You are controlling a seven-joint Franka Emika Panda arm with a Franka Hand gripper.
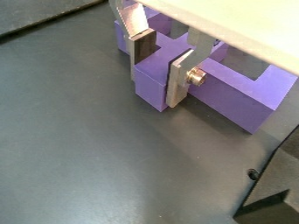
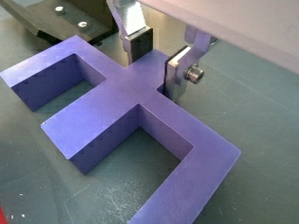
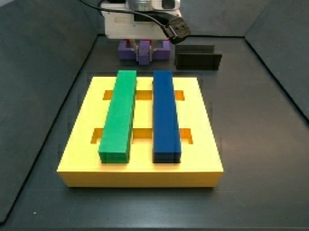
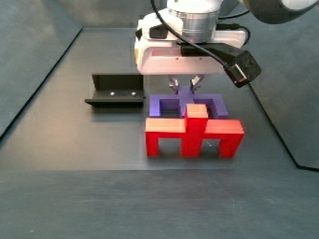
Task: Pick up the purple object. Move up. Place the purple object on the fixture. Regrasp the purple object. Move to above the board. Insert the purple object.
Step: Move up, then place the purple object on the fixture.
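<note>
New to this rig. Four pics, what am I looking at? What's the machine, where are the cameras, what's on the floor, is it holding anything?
It is a single robot arm with a two-finger gripper. Two pictures come from cameras on its wrist, looking down past the fingers; two come from cameras fixed beside the table.

On the dark floor lie the purple object, the small black fixture, a red forked piece, and the big yellow board carrying a green bar and a blue bar.

In both wrist views the gripper is down over the purple object, its jaws either side of the middle rib. The piece lies flat on the floor; whether the jaws are clamped on it is unclear.
</note>
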